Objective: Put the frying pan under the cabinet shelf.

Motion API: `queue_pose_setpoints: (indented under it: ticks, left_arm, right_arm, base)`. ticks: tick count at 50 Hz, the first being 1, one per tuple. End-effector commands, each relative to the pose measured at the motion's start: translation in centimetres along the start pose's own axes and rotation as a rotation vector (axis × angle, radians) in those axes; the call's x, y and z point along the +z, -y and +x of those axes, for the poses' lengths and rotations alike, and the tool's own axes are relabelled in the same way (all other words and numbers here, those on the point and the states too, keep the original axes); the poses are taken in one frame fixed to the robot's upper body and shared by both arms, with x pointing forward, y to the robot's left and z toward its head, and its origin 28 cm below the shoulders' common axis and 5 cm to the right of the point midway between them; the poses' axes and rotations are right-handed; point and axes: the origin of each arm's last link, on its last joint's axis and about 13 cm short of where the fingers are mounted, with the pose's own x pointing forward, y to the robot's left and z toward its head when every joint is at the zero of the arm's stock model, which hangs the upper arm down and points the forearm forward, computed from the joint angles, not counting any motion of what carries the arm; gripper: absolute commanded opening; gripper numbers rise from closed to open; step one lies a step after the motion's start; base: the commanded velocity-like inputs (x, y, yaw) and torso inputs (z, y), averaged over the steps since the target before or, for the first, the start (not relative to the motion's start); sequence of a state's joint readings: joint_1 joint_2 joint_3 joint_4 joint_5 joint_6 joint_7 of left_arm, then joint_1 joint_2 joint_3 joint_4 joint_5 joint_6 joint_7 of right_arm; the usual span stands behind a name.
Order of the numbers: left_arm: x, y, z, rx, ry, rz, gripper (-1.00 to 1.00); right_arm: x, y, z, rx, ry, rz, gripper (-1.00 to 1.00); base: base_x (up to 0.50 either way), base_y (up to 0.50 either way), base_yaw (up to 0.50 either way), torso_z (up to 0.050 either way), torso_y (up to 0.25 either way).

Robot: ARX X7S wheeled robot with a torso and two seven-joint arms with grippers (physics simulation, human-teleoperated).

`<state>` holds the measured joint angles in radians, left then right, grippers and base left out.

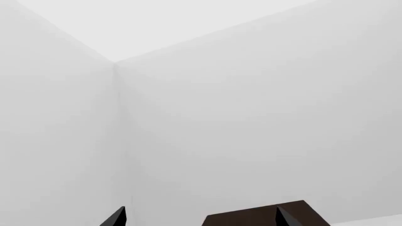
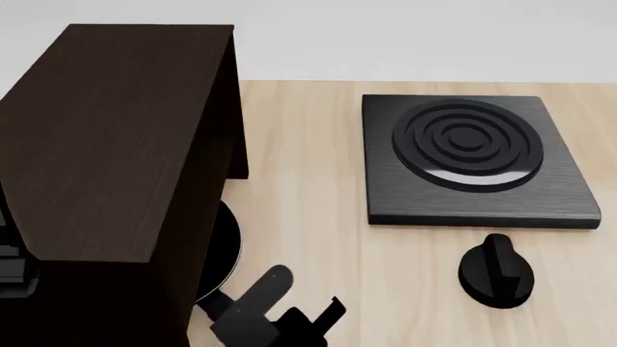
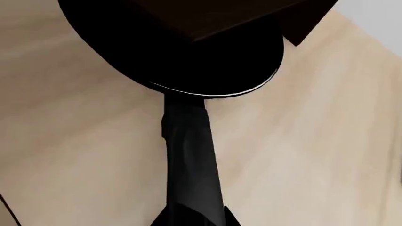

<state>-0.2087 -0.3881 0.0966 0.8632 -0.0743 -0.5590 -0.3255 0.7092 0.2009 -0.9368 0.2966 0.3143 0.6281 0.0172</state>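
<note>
Status: placement largely achieved, release outstanding.

The frying pan (image 2: 224,249) sits on the wooden tabletop (image 2: 308,188) with most of its bowl beneath the cabinet shelf (image 2: 106,144), at the left of the scene. In the head view only a dark crescent with a pale rim shows past the cabinet's right edge; the right wrist view confirms the bowl lies in shadow under the cabinet's underside, the handle (image 3: 188,160) running back out toward the near side.

The right gripper (image 2: 289,314) is at the near end of that handle. Its jaws appear closed around it (the contact itself falls at the frame edge in the wrist view, so this is a judgement).

The left gripper (image 1: 201,220) is raised and aimed at bare wall, only its two finger tips visible, spread wide with nothing between them.

The stove plate (image 2: 472,159) and knob (image 2: 496,271), at the right, are uninvolved.

Remaining: possibly a further push inward, then release and withdrawal.
</note>
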Motion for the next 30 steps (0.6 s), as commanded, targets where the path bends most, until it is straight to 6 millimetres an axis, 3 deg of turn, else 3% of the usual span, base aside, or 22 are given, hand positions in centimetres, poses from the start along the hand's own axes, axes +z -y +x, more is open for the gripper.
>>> queue_pose_setpoints:
  ticks: [1, 17, 30]
  left_arm:
    - [-0.1, 0.0, 0.0, 0.001, -0.001, -0.001, 1.00]
    - [0.0, 0.0, -0.1, 0.001, -0.001, -0.005, 1.00]
    - [0.1, 0.2, -0.1, -0.001, 0.004, -0.013, 1.00]
  right_arm:
    - [0.0, 0.0, 0.5, 0.019, -0.007, 0.006, 1.00]
    - [-0.4, 0.4, 0.3, 0.014, -0.024, 0.026, 1.00]
    - [-0.2, 0.6, -1.4, 0.011, -0.007, 0.046, 1.00]
  base:
    - [0.00, 0.00, 0.00, 0.000, 0.000]
    - [0.00, 0.00, 0.00, 0.000, 0.000]
    - [0.00, 0.00, 0.00, 0.000, 0.000]
